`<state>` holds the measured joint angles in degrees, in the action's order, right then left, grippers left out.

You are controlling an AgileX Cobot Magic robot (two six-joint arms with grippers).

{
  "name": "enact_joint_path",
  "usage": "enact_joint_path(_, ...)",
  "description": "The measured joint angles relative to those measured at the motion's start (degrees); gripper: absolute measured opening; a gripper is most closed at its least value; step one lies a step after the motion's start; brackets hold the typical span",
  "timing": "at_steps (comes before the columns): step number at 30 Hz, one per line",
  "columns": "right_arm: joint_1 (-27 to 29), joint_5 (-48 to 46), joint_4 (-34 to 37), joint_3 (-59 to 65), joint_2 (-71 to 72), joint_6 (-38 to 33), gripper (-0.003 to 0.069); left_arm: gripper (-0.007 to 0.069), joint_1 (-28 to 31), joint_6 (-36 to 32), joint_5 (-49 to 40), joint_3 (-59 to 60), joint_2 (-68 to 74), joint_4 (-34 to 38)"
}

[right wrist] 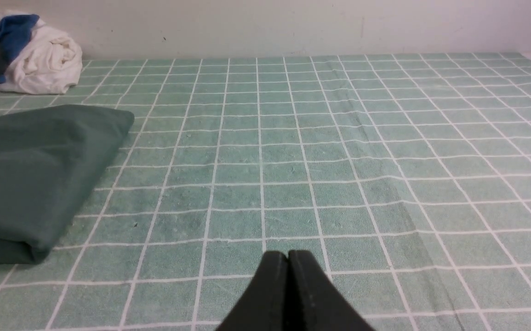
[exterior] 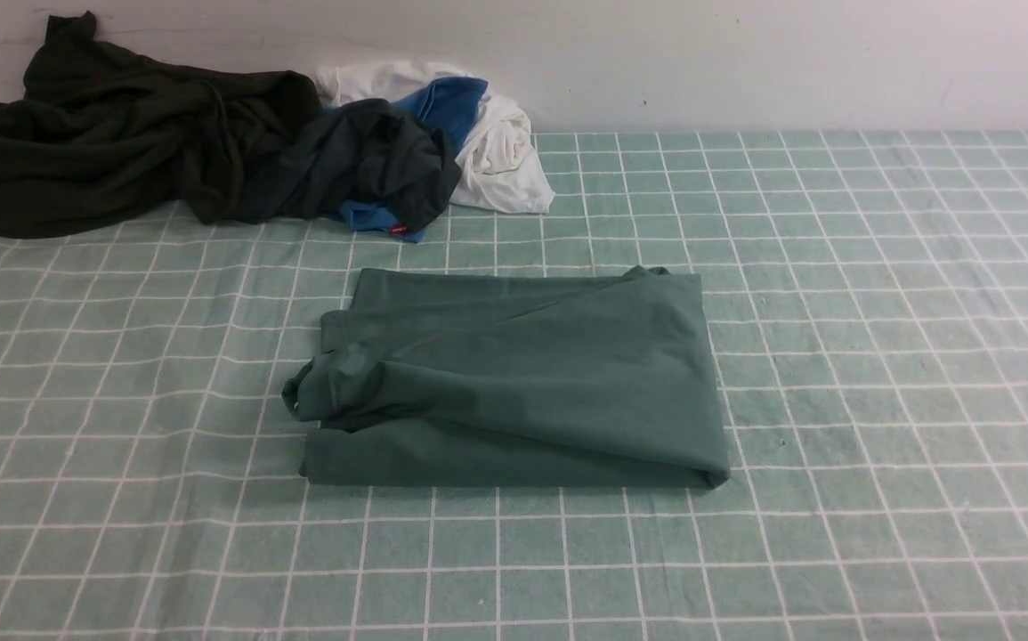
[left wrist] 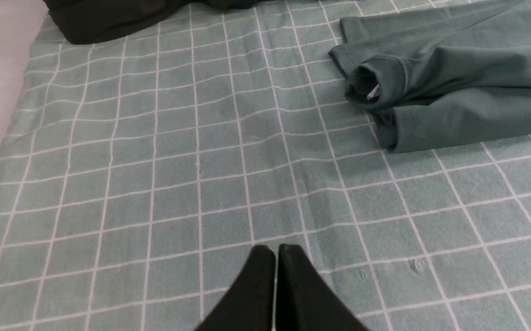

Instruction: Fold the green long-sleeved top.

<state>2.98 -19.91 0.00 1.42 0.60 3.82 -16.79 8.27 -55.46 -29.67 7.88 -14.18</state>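
Already your green long-sleeved top (exterior: 514, 383) lies as a compact rectangle on the checked cloth (exterior: 878, 356), and both arms are clear of it. Your left gripper (left wrist: 276, 250) has its jaws pressed together on nothing, well above bare cloth, with the top ahead of it and off toward the other arm, well apart. Your right gripper (right wrist: 288, 256) is likewise pinched closed and empty, the top's folded corner ahead of it and off toward the left arm.

Judging from this, the fold looks done or nearly so, and the risks come from touching it again. The loose collar or cuff (left wrist: 371, 85) bulging at the end nearest your left gripper is the weak spot: a closed fingertip dragged across it would likely pull the layers open. Sliding either gripper along the cloth could bunch it and shift the stack. Keep away from the dark garment pile (exterior: 122, 133) and white garment (exterior: 500, 151) beyond the top; snagging those muddles the scene.
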Motion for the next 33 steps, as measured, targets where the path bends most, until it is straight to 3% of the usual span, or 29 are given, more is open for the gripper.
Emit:
enact_joint_path(19,0.0,0.0,0.0,0.0,0.0,0.1,-0.0014,-0.0003,0.0,0.0,2.4,3.0,0.0,0.3)
enact_joint_path(24,0.0,-0.1,0.0,0.0,0.0,0.1,-0.0014,-0.0003,2.6,-0.6,19.1,10.5,-1.0,2.8)
enact_joint_path(27,0.0,-0.1,0.0,0.0,0.0,0.1,-0.0014,-0.0003,7.7,-2.5,32.0,17.9,-3.6,5.7)
enact_joint_path(33,0.0,-0.1,0.0,0.0,0.0,0.1,-0.0014,-0.0003,16.4,-10.5,39.5,29.3,-8.2,15.4)
